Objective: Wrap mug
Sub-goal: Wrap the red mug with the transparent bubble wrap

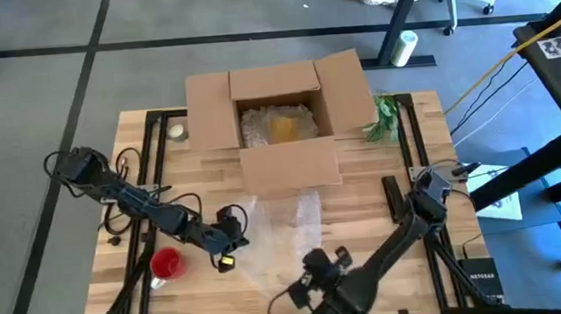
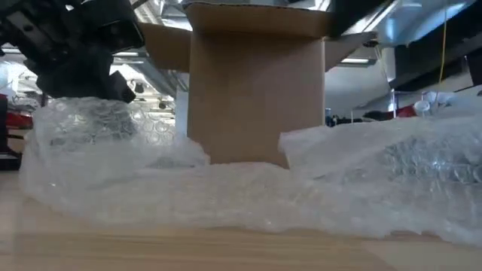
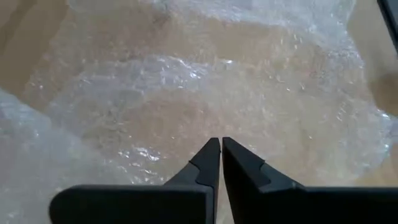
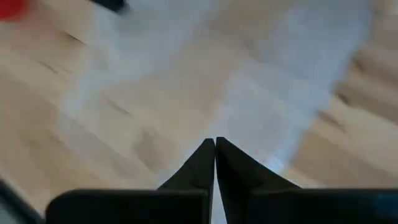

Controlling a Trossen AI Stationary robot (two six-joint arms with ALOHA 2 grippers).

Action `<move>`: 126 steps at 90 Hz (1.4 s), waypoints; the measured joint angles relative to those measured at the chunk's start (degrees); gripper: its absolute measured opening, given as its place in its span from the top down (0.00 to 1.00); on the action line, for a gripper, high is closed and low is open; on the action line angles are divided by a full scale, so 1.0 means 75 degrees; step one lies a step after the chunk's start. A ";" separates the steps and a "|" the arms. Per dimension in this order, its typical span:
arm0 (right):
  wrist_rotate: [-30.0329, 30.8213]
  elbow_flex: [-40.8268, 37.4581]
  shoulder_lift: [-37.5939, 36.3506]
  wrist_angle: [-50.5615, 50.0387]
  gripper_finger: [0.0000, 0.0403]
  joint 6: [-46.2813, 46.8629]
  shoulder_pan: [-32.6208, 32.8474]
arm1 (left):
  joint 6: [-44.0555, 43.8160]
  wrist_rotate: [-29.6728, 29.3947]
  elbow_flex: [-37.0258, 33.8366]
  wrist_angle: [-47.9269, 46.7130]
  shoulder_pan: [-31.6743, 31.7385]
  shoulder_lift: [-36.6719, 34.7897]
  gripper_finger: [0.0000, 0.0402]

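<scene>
The red mug (image 1: 166, 263) stands on the counter (image 1: 365, 206) beside the bubble wrap (image 1: 284, 232). Left gripper (image 3: 220, 147) and right gripper (image 4: 214, 144) hover over the wrap, jaws clenched, empty.

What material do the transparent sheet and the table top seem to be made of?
The sheet looks like clear plastic bubble wrap: small round bubbles and glossy crinkles show in the low view. The table top seems to be pale wood with a smooth finish, built of joined strips with visible grain.

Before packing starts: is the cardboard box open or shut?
Open: the cardboard box has its flaps spread outward, and filling shows inside.
</scene>
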 joint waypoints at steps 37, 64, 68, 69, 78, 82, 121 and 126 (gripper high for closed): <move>-0.1580 -0.1952 -0.0008 0.2664 1.00 -0.1747 -0.1305 | 0.0005 0.0051 0.0003 -0.0037 -0.0114 0.0000 1.00; -0.3347 -0.1985 -0.0133 -0.0341 1.00 -0.0811 -0.1126 | -0.0030 0.0054 -0.0015 -0.0406 -0.0018 0.0000 1.00; -0.3582 -0.2058 -0.0135 -0.0521 1.00 -0.0768 -0.1126 | -0.0071 0.0054 -0.0033 -0.0416 -0.0002 0.0000 1.00; -0.3616 -0.2086 -0.0137 -0.0529 1.00 -0.0737 -0.1120 | -0.0081 0.0055 -0.0035 -0.0419 0.0001 0.0000 1.00; -0.3753 -0.2372 -0.0138 -0.0569 1.00 -0.0434 -0.1036 | -0.0147 0.0054 -0.0038 -0.0425 0.0013 0.0000 1.00; -0.3949 -0.2481 -0.0138 -0.0643 1.00 -0.0267 -0.1011 | -0.0192 0.0054 -0.0037 -0.0429 0.0015 0.0000 1.00; -0.4657 -0.2852 -0.0549 -0.1449 1.00 0.2417 0.0424 | -0.1190 0.0049 0.0035 -0.1139 -0.0130 -0.0040 1.00; -0.4601 -0.2852 -0.0625 -0.1468 1.00 0.2648 0.0555 | -0.1165 0.0049 0.0148 -0.1135 -0.0225 -0.0131 1.00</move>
